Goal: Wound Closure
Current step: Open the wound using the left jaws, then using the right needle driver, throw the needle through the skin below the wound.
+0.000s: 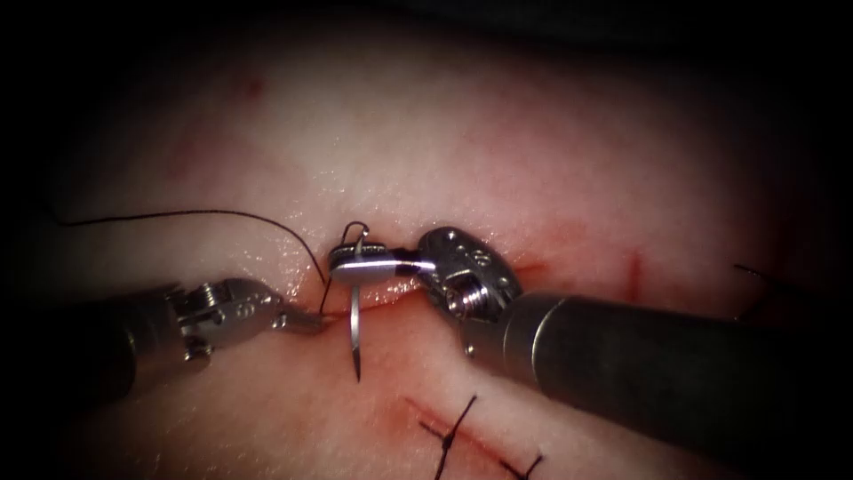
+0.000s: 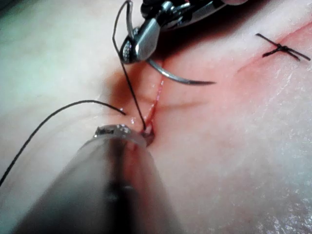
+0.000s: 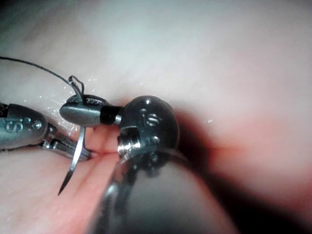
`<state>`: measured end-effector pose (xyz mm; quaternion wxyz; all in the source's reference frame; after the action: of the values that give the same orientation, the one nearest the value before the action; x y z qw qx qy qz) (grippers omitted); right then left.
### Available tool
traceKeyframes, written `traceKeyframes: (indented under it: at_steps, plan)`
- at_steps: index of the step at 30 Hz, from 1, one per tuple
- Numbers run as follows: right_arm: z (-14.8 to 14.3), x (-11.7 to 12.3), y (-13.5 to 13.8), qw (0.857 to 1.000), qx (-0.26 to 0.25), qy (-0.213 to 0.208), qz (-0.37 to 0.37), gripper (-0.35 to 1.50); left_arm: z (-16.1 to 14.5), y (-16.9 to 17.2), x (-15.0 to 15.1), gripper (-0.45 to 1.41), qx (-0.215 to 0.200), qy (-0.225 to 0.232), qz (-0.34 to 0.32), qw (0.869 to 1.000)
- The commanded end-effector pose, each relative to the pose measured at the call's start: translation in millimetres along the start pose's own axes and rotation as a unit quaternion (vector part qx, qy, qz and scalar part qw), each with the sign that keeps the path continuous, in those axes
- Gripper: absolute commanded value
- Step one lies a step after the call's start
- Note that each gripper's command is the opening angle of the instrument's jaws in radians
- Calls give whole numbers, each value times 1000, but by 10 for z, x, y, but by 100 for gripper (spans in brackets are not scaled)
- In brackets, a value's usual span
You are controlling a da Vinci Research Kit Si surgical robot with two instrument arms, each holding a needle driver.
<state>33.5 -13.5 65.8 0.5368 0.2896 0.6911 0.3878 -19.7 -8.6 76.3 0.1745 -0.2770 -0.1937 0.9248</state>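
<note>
The right tool (image 1: pixel 364 263) pinches the needle (image 1: pixel 354 333) near its swaged end (clear of the tissue (image 1: pixel 498 151)), point aimed near, over the cut (image 1: pixel 391 298). The left tool (image 1: pixel 306 322), just left, pinches the thread (image 1: pixel 178 214) at the cut.

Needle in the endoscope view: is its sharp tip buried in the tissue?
No: the needle hangs free from the right tool, its tip bare above the tissue.

left tool's jaws (image 2: pixel 146 134) hidden behind its shaft (left wrist view), thread (image 1: pixel 178 215) cut off at edge
</note>
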Motion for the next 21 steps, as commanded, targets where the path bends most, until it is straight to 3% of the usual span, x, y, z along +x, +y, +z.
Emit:
traceKeyframes:
  at_steps: [1,5,10,12,21]
  plan:
    - [8,-6,5,1000,2,2,-4,-35,8,-7,3,-45,4,-7,-1,1000]
    - [11,-10,9,999,10,6,-43,-35,11,-17,2,-45,27,-46,6,999]
    - [17,-20,22,993,7,16,-118,-35,15,-17,-4,-45,23,-95,-2,995]
    - [17,-15,26,986,0,23,-163,-35,14,-13,-6,-15,21,-111,-7,994]
    - [31,-12,36,966,-17,39,-254,-35,8,1,-2,10,-5,-124,-38,991]
